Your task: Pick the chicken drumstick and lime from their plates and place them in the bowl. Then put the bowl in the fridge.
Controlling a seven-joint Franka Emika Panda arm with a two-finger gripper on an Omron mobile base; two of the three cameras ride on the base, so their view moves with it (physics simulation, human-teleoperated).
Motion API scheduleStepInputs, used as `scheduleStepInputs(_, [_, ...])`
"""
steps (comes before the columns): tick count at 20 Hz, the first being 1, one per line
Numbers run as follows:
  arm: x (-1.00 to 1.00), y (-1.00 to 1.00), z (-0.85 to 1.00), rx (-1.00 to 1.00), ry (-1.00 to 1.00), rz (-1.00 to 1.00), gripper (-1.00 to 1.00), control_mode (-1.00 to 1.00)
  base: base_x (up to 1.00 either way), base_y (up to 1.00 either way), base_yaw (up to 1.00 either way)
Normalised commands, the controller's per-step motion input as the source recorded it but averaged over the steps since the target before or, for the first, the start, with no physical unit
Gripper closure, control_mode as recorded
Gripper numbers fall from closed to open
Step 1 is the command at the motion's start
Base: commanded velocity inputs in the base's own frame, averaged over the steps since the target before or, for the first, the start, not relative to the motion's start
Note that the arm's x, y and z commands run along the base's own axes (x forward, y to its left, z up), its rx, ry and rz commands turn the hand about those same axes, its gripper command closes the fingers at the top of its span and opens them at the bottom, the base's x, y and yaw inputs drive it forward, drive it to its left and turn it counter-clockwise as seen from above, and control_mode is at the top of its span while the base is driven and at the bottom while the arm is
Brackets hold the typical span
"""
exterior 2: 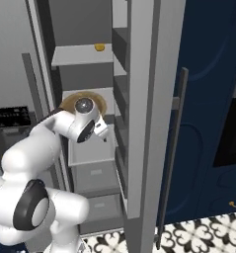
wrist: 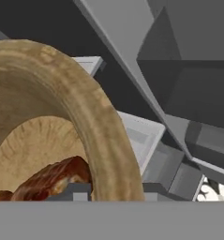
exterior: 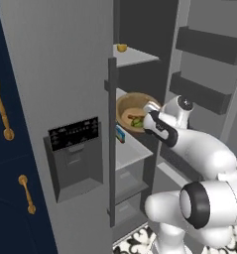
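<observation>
Wooden bowl [exterior: 131,112]: lime [exterior: 137,121] left, drumstick [wrist: 52,179] close-up.

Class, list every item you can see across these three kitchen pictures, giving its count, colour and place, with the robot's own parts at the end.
Round brown wooden bowl: one, brown, held above a middle fridge shelf.
Reddish-brown chicken drumstick: one, inside the bowl.
Small green lime: one, inside the bowl.
Tall grey fridge: one, door open, dark dispenser panel on the shut door.
Small yellow item: one, on the upper shelf; too small to identify.
Navy cabinets: several, beside the fridge, with gold handles.
Patterned floor tiles: black and white, below.
Gripper: one, white, at the bowl's rim, jaws close together.
</observation>
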Motion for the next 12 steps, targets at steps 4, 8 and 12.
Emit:
scheduleStepInputs(4, [0.7,0.0,0.0,0.01,0.0,-0.04,1.0,-1.0,0.0,0.0,0.0])
scheduleStepInputs(8, [0.85,0.05,0.0,0.01,0.0,0.0,1.0,-1.0,0.0,0.0,0.0])
scheduleStepInputs(12, [0.7,0.2,0.0,0.01,0.01,0.0,1.0,-1.0,0.0,0.0,0.0])
